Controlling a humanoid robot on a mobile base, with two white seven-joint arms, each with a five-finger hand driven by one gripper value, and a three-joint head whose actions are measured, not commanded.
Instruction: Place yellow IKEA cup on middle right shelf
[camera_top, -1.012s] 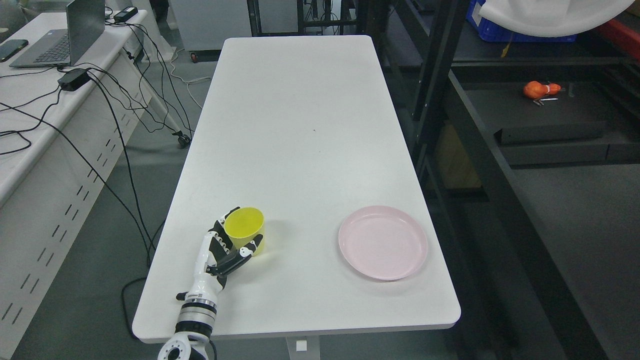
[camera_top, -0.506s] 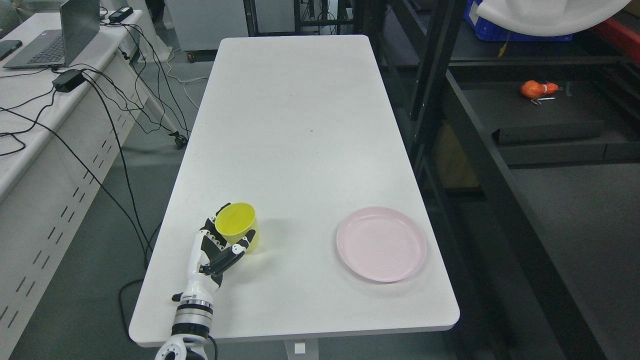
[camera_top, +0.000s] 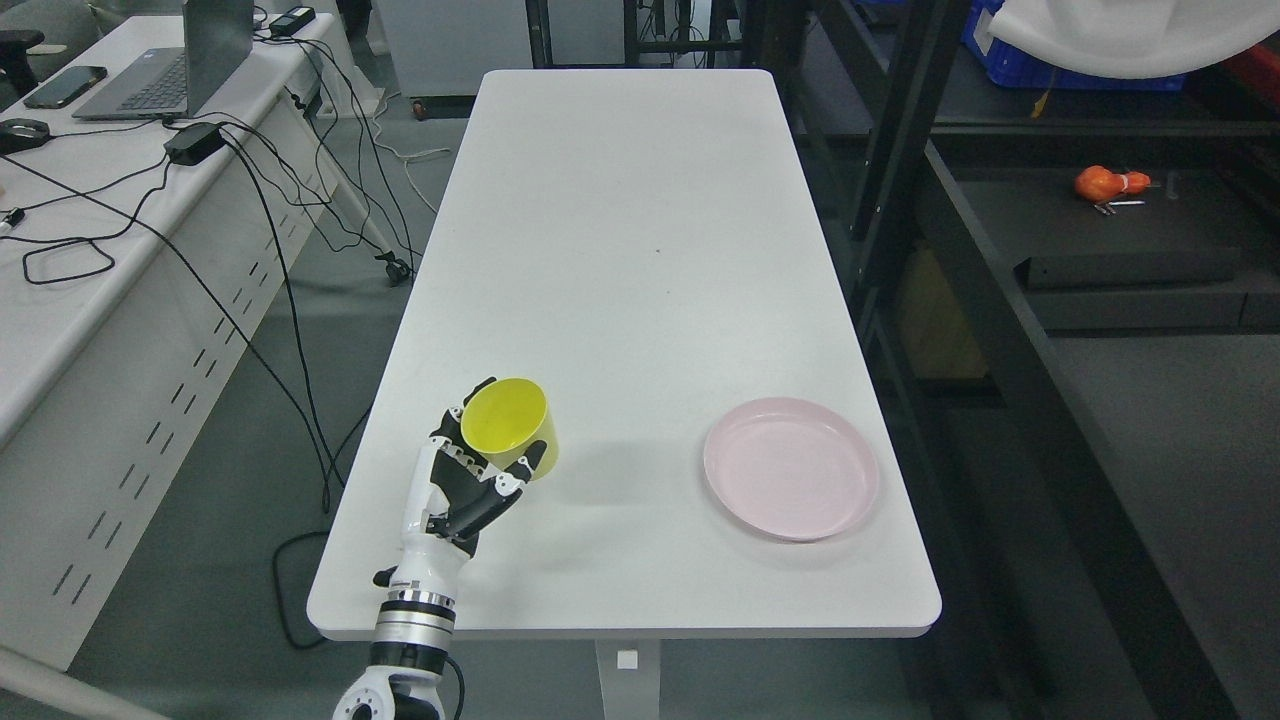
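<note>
Lifting cup (left)

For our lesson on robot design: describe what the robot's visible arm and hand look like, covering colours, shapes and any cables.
The left hand has a black palm and slim, jointed fingers in white and black segments. Its wrist is a white shell ending in a ringed silver and black cylindrical cuff, with a white joint housing below. A thin black cable loops beside that joint. No other arm shows.

Bright, even overhead light falls on the white bench (camera_top: 640, 250); shadows are soft and faint. The right side sits dim. Focus is sharp throughout.
</note>
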